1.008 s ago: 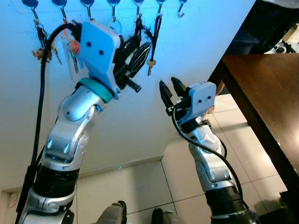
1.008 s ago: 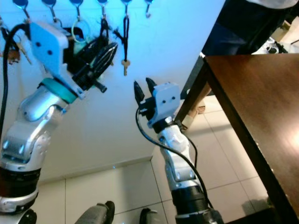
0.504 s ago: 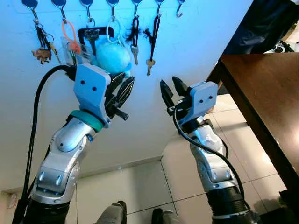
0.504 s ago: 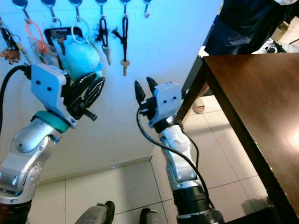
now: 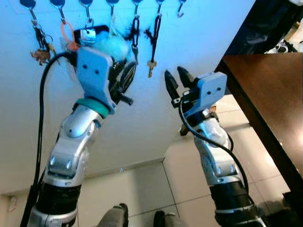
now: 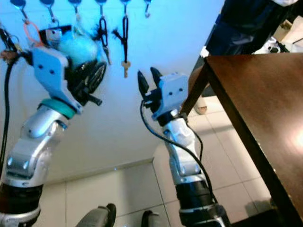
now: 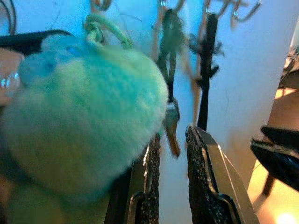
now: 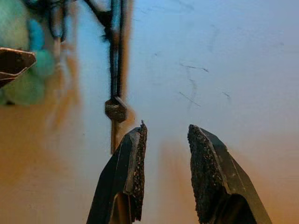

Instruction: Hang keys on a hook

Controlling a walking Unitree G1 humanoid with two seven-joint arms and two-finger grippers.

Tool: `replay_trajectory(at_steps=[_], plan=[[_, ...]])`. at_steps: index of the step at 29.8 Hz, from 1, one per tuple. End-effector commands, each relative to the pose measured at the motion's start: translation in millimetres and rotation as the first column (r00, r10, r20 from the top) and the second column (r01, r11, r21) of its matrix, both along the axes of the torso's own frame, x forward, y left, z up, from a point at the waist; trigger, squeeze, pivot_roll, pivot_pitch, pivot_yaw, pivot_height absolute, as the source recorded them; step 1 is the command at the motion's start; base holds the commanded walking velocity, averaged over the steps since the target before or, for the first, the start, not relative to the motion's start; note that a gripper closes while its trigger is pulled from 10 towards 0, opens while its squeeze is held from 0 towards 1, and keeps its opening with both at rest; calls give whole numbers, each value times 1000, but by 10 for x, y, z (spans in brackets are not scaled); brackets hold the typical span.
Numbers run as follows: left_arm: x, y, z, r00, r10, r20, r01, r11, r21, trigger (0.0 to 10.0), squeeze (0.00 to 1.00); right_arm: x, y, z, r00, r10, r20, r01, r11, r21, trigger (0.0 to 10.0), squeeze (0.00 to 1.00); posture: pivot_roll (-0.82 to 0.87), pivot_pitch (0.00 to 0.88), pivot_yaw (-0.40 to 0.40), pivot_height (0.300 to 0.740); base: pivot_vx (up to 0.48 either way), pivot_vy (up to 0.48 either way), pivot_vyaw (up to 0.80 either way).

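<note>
A row of hooks (image 5: pixel 111 4) runs along the top of the white wall, and several hold key sets. A fluffy teal pom-pom keychain (image 5: pixel 108 45) hangs among them. My left gripper (image 5: pixel 124 78) is raised right under it and pressed against its fluff. In the left wrist view the pom-pom (image 7: pixel 79 121) bulges beside the fingers, which stand slightly apart with nothing between them. To its right hang a black-fobbed key (image 5: pixel 135 33) and a brass key on a black lanyard (image 5: pixel 150 66). My right gripper (image 5: pixel 174 73) is open and points up just to the right of the lanyard key (image 8: pixel 115 110).
The rightmost hook (image 5: pixel 180 9) is bare. A dark wooden table (image 5: pixel 265 94) stands at the right, with a person in dark clothes (image 5: pixel 270 23) behind it. Beige floor tiles (image 5: pixel 142 184) lie below, where my feet (image 5: pixel 142 218) show.
My left arm has risen again toward the hooks and now pushes the pom-pom up and sideways. The right gripper has lifted slightly.
</note>
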State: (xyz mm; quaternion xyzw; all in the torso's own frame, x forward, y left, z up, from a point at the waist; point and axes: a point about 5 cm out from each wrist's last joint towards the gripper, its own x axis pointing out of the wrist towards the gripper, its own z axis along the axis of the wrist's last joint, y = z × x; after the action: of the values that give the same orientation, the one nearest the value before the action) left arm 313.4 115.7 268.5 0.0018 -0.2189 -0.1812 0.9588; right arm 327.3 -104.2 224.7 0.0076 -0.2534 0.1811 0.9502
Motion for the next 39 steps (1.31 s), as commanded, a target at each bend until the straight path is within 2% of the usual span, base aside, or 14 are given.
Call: replay_trajectory(at_steps=[1,6,13,18,20,22,25,27,31,33,36,37,38,39], plan=[[77,119,123,998,54,44,-53,998,-19,10000,0,2,-63,162,1000,-12,24,10,996,87,10000,0,88,94,59,740,0,0,0],[167,33,250,995,23,93,-25,999,29,10000,0,-5,-73,299,998,-13,61,5,991,131,10000,0,95,111,64,740,0,0,0],[227,50,289,995,29,98,-31,999,17,10000,0,-21,-90,257,999,-13,45,8,992,128,10000,0,91,130,64,740,0,0,0],[128,119,188,997,36,64,-36,999,-7,10000,0,-75,-110,242,999,-18,37,14,993,119,10000,0,41,132,71,740,0,0,0],[-44,143,18,1000,25,10,-25,1000,-8,10000,0,-129,-126,168,999,-29,21,27,995,93,10000,0,25,115,83,740,0,0,0],[-118,147,-52,1000,21,-13,-21,1000,-3,10000,0,-155,-130,119,999,-34,13,33,996,77,10000,0,25,111,83,740,0,0,0],[-351,154,-388,992,18,-122,-14,999,29,10000,0,-270,-179,-304,993,-66,-100,68,998,15,10000,0,37,85,79,740,0,0,0],[-416,155,-547,986,28,-165,-19,998,55,10000,0,-314,-200,-497,985,-78,-155,77,997,-10,10000,0,40,80,77,740,0,0,0],[-443,192,-767,974,67,-216,-49,995,86,10000,0,-343,-218,-676,975,-91,-205,84,996,-40,10000,0,42,75,77,740,0,0,0],[-479,249,-1092,949,123,-290,-86,987,136,10000,0,-360,-268,-912,954,-113,-278,95,993,-77,10000,0,31,66,77,740,0,0,0],[-490,277,-1244,936,147,-319,-96,980,172,10000,0,-363,-300,-1009,942,-127,-311,105,991,-86,10000,0,33,65,78,740,0,0,0],[-492,316,-1442,913,182,-366,-104,969,224,10000,0,-366,-355,-1142,920,-150,-363,123,988,-96,10000,0,27,65,75,740,0,0,0],[-492,316,-1442,913,182,-366,-104,969,224,10000,0,-366,-355,-1142,920,-150,-363,123,988,-96,10000,0,27,65,75,740,0,0,0],[-477,364,-1610,884,218,-414,-120,961,250,10000,0,-398,-407,-1319,893,-163,-419,115,984,-137,10000,0,14,68,64,740,0,0,0]])
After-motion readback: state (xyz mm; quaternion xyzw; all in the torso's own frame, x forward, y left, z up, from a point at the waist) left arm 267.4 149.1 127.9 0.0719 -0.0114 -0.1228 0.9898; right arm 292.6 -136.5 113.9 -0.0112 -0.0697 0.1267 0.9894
